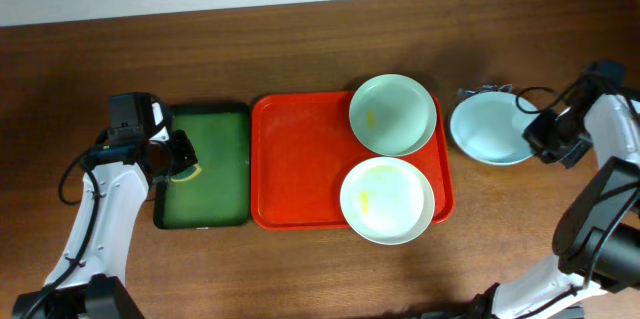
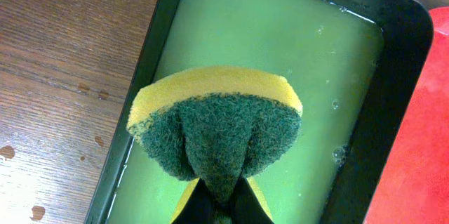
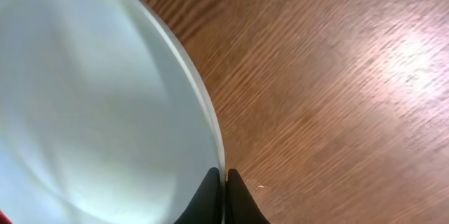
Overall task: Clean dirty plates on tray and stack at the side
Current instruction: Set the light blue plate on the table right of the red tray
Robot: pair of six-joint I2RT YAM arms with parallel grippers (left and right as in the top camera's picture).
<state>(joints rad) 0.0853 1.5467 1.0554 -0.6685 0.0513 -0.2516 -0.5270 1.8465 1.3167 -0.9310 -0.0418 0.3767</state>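
Left gripper [image 2: 223, 208] clamped on sponge [image 2: 217, 122], yellow foam with green scouring face, above dark green tray [image 2: 280, 34] holding liquid. Right gripper [image 3: 224, 197] pinched rim of third plate [image 3: 91, 97], off to right of red tray [image 1: 300, 159], over table [image 1: 300, 39]. Far plate [image 1: 392, 114] and near plate [image 1: 386, 199], each with yellow smear, sat at red tray's right end, touching.

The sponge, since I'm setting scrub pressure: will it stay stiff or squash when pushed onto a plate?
Probably soft: the sponge is folded and bulging where the left fingers pinch it. It hangs over the green tray of bubbly liquid, so it may be soaked and heavier. Its coarse green face should grip rather than slide.
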